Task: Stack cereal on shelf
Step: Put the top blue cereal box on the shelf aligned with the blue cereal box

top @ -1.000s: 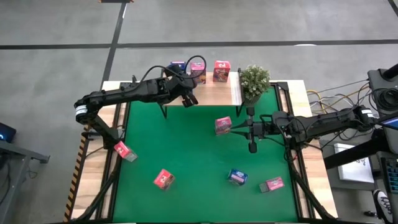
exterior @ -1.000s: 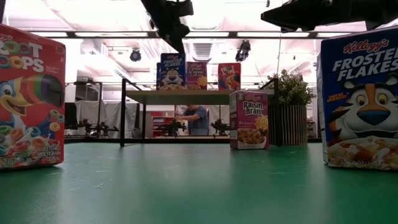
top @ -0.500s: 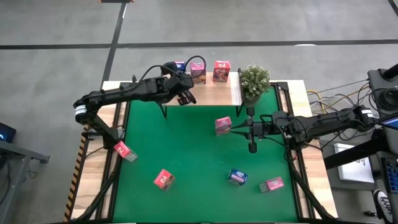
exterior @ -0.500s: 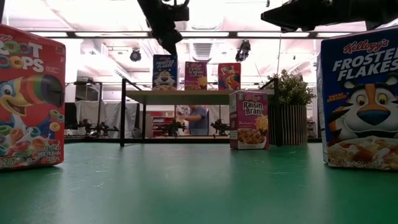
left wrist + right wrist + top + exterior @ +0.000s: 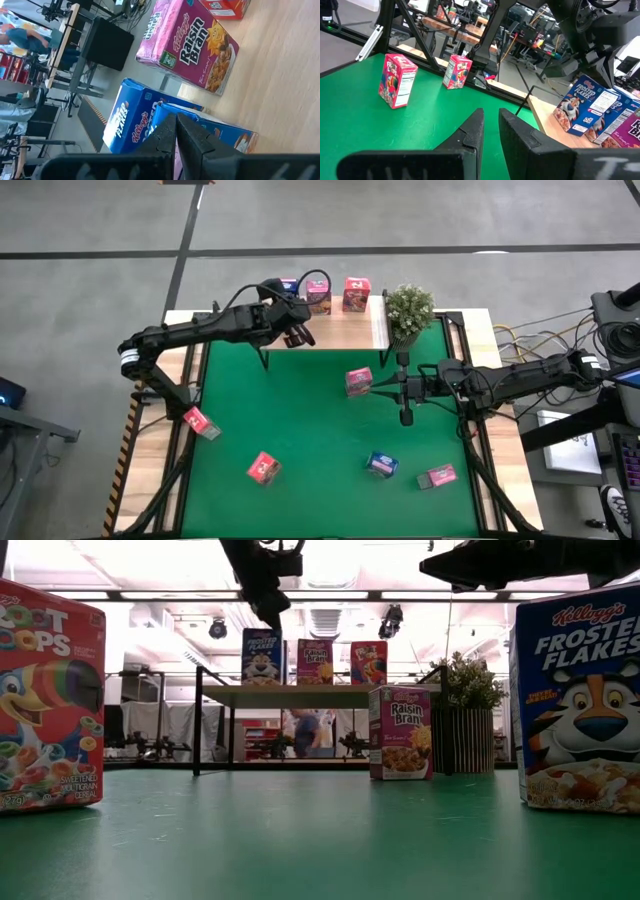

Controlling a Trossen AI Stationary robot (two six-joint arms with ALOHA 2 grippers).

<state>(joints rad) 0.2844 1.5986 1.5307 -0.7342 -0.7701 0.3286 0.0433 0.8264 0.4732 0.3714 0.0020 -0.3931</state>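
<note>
High view findings, working left to right: the green mat (image 5: 300,420) is covering most of the table, and a red cereal box (image 5: 201,423) is standing near the mat's left edge, with a second red box (image 5: 264,468) sitting toward the near edge. The left arm is reaching across the mat's far-left corner to the shelf (image 5: 345,328), a light wooden board standing along the mat's far edge, and the left gripper (image 5: 298,332) is hovering over the shelf's left end with its fingers pressed together and holding nothing. Just beyond it, a blue Frosted Flakes box (image 5: 288,285) is standing at the shelf's far-left corner; in the left wrist view a second blue box (image 5: 210,127) is showing close beside it. A pink Raisin Bran box (image 5: 319,293) is standing next along the shelf's far edge, then a red Froot Loops box (image 5: 356,293), each apart from its neighbour. A potted plant (image 5: 409,310) is sitting at the mat's far-right corner, off the shelf's right end. Near the mat's centre a pink box (image 5: 359,381) is standing upright, and the right gripper (image 5: 384,389) is holding just beside it, fingers drawn nearly together with a narrow gap and nothing between them. Toward the mat's near-right corner, a blue box (image 5: 381,464) and a pink box (image 5: 437,476) are sitting close together.
</note>
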